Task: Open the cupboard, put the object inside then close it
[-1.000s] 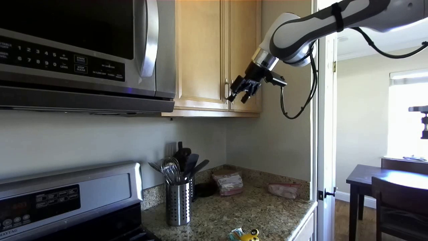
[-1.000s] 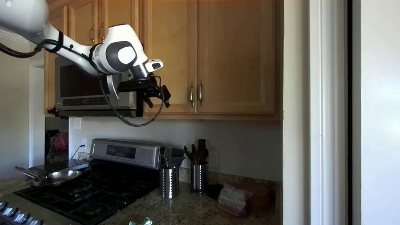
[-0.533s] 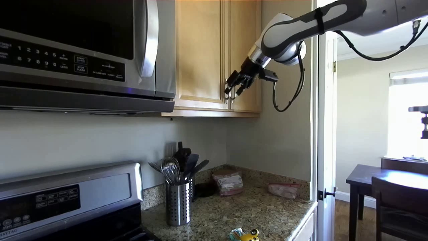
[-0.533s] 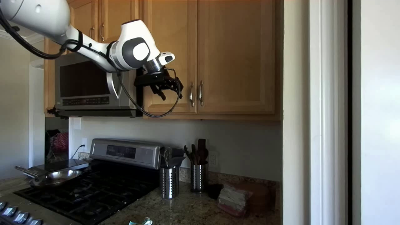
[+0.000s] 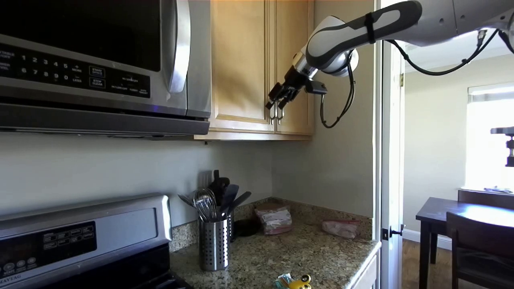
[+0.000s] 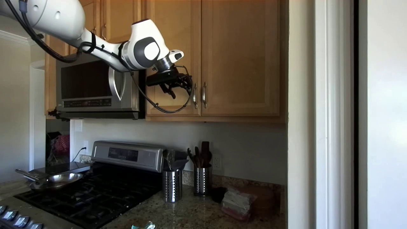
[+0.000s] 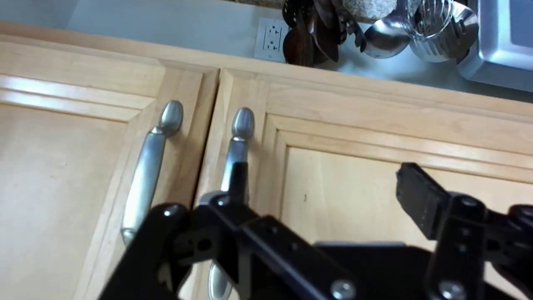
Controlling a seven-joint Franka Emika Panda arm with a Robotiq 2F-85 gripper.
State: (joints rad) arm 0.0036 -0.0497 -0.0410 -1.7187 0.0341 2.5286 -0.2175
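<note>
The cupboard (image 5: 241, 60), doors (image 5: 294, 28) closed, hangs at the upper centre of an exterior view. In the wrist view, the black gripper (image 7: 327, 187) has its fingers (image 7: 418, 200) spread wide, one overlapping a silver handle (image 7: 236, 151) left of centre; whether they touch, I can't tell.

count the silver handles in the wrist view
2. One handle is on the cupboard door at picture left; the second handle is on the neighbouring door at picture right, partly hidden by the gripper. Others could be hidden behind it.
</note>
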